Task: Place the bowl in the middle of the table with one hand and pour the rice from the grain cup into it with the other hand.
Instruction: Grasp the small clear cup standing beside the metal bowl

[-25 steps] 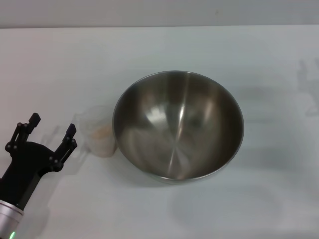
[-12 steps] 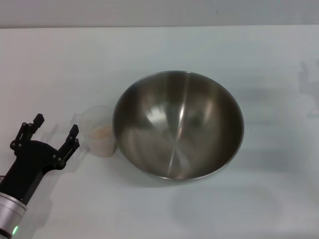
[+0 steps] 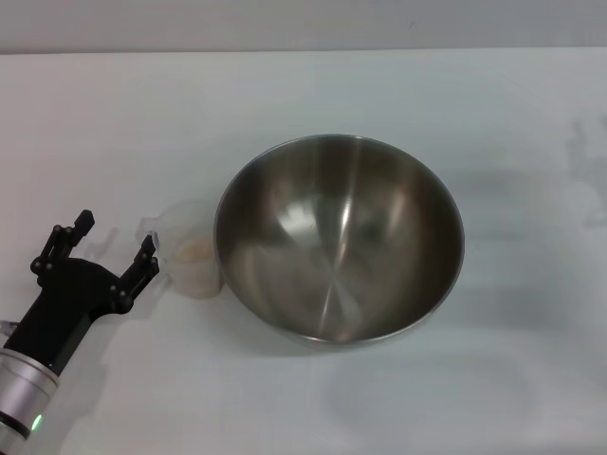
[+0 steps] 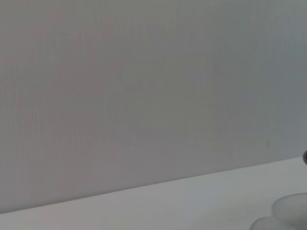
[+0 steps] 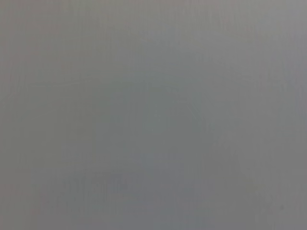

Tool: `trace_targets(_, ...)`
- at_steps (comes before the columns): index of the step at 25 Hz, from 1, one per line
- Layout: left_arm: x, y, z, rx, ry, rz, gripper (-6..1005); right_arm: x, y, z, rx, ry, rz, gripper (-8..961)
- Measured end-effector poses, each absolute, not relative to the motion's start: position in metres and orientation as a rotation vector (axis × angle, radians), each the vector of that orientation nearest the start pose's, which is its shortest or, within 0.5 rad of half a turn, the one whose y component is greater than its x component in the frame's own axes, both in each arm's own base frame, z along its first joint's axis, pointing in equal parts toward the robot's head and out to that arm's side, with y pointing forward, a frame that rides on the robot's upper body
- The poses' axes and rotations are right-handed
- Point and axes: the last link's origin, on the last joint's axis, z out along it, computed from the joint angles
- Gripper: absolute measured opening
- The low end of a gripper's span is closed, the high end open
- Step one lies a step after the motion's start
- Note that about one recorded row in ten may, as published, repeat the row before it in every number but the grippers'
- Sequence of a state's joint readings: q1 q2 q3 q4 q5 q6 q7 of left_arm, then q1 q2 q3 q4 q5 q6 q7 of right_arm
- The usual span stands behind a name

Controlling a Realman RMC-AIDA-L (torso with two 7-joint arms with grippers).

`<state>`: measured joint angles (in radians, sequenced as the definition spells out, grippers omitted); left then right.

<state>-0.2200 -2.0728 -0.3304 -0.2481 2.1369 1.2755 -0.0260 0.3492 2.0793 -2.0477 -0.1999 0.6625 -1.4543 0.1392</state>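
The large steel bowl [image 3: 339, 237] stands upright and empty in the middle of the white table [image 3: 303, 104]. The small clear grain cup [image 3: 186, 248] stands against the bowl's left side, with pale rice [image 3: 196, 250] inside it. My left gripper [image 3: 117, 237] is open, low at the left, its fingers pointing at the cup; one fingertip [image 3: 148, 248] is just short of the cup. The cup's rim also shows in the left wrist view [image 4: 290, 211]. The right gripper is out of view.
A grey wall [image 3: 303, 24] runs behind the table's far edge. The right wrist view shows only plain grey. Bare tabletop lies to the right of and behind the bowl.
My left gripper has moved right and forward toward the cup, staying open. The bowl and cup have not moved.
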Motion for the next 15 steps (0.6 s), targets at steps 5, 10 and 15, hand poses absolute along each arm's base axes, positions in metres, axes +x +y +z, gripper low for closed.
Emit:
trace_targets(5, -0.339, 0.24, -0.067, -1.872, -0.484, -0.609, 775, 0.316, 0.305, 0.024, -1.409, 0.342, 0.884, 383)
trace_targets(10, -0.339, 0.247, -0.067, -1.874, -0.486, -0.595, 774, 0.316, 0.305, 0.025, -1.406, 0.343, 0.885, 383)
trace_targets(15, -0.338, 0.252, -0.067, -1.881, -0.485, -0.587, 773, 0.316, 0.306, 0.025, -1.406, 0.341, 0.886, 383)
